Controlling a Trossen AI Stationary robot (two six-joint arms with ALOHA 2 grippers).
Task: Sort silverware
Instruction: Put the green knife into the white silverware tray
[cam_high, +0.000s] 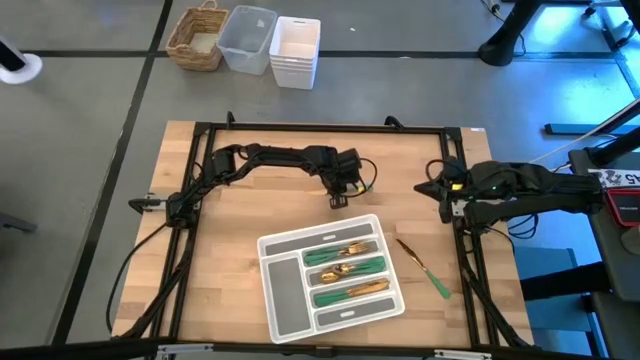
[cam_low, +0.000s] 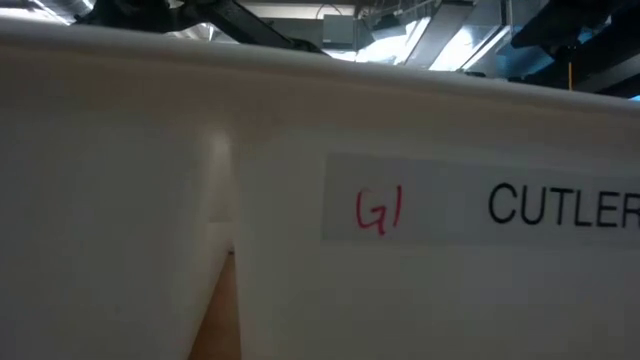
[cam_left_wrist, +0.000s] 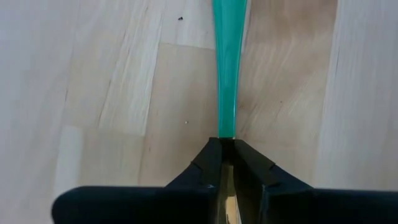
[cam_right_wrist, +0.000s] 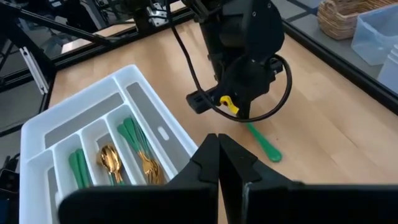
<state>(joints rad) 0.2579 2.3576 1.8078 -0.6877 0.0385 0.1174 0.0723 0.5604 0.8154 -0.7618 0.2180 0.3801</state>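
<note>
Left gripper (cam_left_wrist: 227, 163) pinching green-handled utensil (cam_left_wrist: 227, 68) | tray (cam_high: 290, 300): silverware (cam_high: 345, 272) in three compartments | right gripper (cam_right_wrist: 219, 163) pressed together

We look down on a pale wooden table (cam_high: 240, 240) framed by black rails (cam_high: 320, 128). On it, toward the near edge, sits a white compartmented tray (cam_high: 283, 290), turned at a slight angle to the table's sides. Beyond the table's far edge, on the grey floor (cam_high: 90, 110), three containers stand in a row: a woven wicker basket (cam_high: 196, 38), just beside it a clear plastic bin (cam_high: 246, 38), then a stack of white bins (cam_high: 295, 52). At table height, a white wall (cam_low: 150, 200) fills our view, bearing a label (cam_low: 480, 205) with red handwritten "G1" and black print reading "CUTLER", cut off at the edge.
</note>
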